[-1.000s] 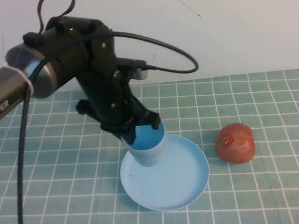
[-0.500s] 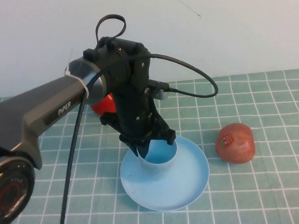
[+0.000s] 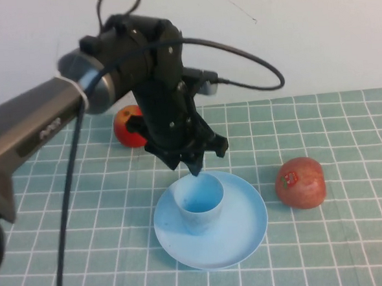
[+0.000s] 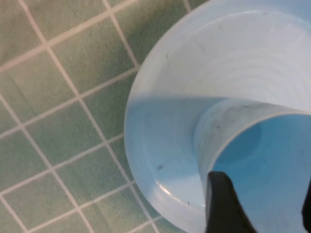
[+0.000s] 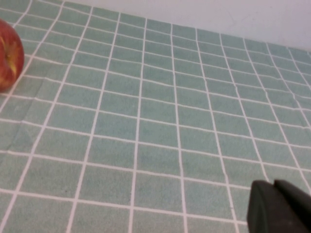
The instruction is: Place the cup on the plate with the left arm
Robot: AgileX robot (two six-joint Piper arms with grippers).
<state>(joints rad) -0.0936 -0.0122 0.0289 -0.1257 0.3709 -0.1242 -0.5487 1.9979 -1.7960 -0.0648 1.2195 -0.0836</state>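
Tabletop (image 3: 353,250) carries a green checked cloth. Left arm (image 3: 40,123) reaches in from the left; its left gripper (image 3: 193,161) hangs just above the cup's far rim, fingers (image 4: 221,204) released and clear of it. Plate (image 3: 242,234) lies at centre with the cup (image 3: 198,204) upright on its left half. High view shows one pomegranate (image 3: 300,182) right of the plate and an apple behind the arm. Right wrist view alone shows the right gripper (image 5: 279,208) low over bare cloth; it is shut.
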